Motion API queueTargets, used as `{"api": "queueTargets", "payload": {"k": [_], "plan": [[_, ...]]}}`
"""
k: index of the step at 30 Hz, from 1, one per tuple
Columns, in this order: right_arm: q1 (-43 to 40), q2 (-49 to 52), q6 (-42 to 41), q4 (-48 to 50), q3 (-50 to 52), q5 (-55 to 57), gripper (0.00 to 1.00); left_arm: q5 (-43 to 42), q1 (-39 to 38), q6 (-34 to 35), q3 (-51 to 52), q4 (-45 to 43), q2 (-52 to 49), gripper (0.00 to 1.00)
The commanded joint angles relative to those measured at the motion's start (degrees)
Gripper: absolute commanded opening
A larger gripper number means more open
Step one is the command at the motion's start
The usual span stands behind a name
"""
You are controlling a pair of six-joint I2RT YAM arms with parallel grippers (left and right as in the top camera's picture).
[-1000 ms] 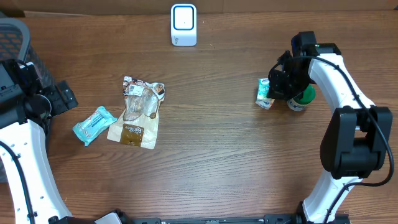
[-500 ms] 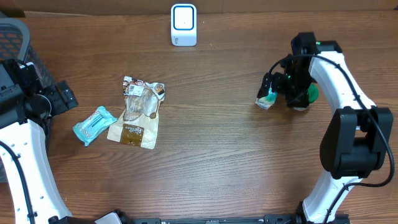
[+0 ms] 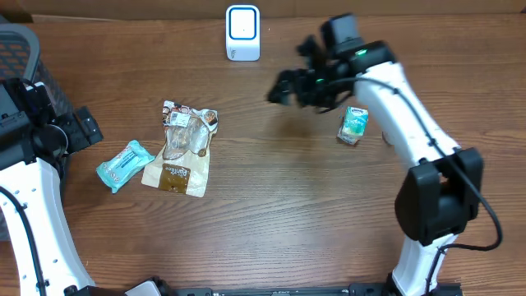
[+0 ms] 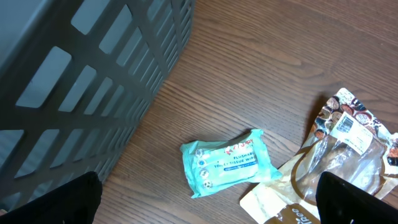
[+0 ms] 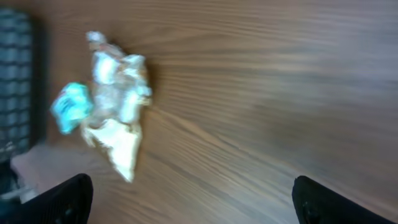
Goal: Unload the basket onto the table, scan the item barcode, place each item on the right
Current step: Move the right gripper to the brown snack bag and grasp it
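Basically brown wood-grain tbl (image 3: 288, 214); white scanner (image 3: 242, 33) far edge, basket (image 3: 12, 49) L.

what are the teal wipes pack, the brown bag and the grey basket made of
Teal wipes pack: soft plastic film, probably; glossy, crimped ends. Brown bag: clear crinkly plastic front on what looks like kraft paper. Grey basket: rigid matte plastic, moulded lattice, it seems.

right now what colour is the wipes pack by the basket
The wipes pack is teal with white print, clearest in the left wrist view.
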State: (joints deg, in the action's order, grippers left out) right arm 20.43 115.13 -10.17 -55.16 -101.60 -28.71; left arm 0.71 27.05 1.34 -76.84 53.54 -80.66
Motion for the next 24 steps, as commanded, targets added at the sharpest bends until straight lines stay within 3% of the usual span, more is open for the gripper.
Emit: {"api": "queueTargets", "payload": {"k": [1,5,12,14,24], "plan": [[5.5,0.6,-5.6,5.2,3.0,-1.8,0.98,0.8,0.7,0.4,-0.2,-0.2,0.7,1.00],[11.3,3.1,-16.5,14.2,5.9,2.6,0.91,0.8,0.7,0.4,-0.2,-0.2,0.7,0.99],[18.6,8.4,-31.1,22.0,6.7,10.5,0.58,0.8,0.7,0.4,-0.2,-0.2,0.7,1.00],[19.8,9.4,-33.7,22.5,6.7,14.0,0.53,0.8,0.7,0.4,-0.2,-0.2,0.7,1.00],[22.7,16.0,-34.8,30.3,6.7,13.4,0.51,0.8,0.7,0.4,-0.2,-0.2,0.7,1.00]]}}
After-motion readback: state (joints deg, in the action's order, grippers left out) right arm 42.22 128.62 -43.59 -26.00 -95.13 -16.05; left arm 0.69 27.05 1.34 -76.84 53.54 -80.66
